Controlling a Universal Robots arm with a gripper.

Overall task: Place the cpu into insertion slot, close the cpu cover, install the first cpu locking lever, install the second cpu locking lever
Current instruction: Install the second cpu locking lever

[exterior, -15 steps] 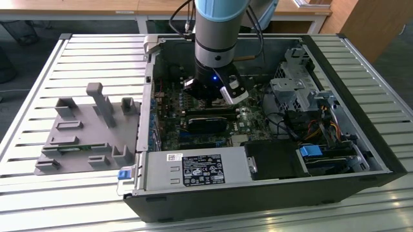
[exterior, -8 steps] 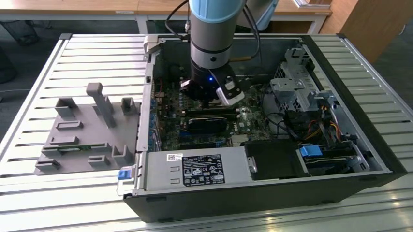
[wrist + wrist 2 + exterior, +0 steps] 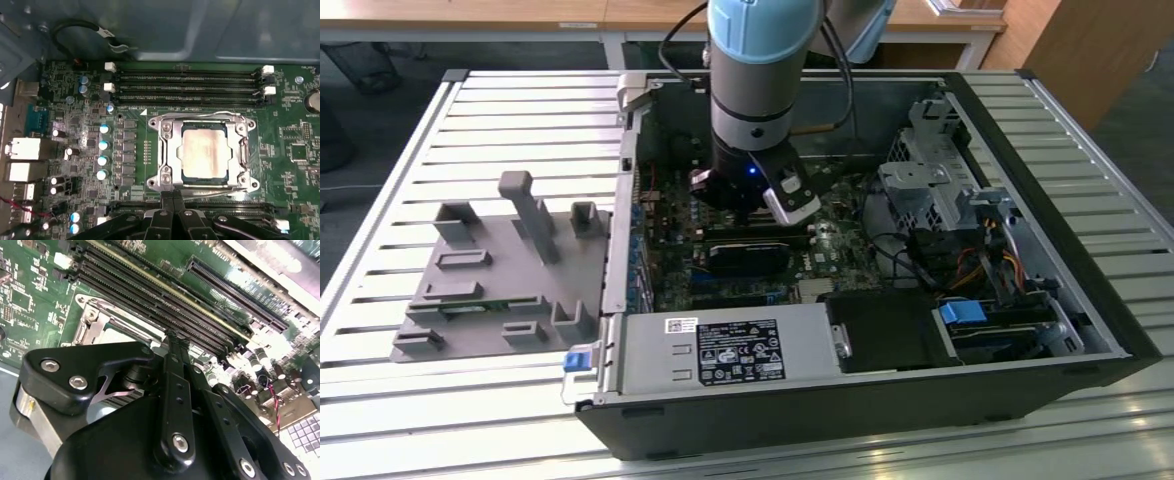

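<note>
A slatted tabletop (image 3: 494, 110) carries an open case (image 3: 881, 400); the hand (image 3: 754, 215) is down inside it. In the first wrist view, the cpu (image 3: 202, 150) sits in the slot (image 3: 170, 161), cover (image 3: 166, 152) down, fingers (image 3: 172, 210) together at its near edge. A slip could scrape the board (image 3: 300, 150).

Grey arm (image 3: 750, 70) with a pale blue cap and black cable, a blue light just above the gripper (image 3: 750, 212). Black gripper links (image 3: 175, 405) carry silver screws.

Workshop: open computer case (image 3: 854, 330) on slatted metal bench (image 3: 520, 120).
</note>
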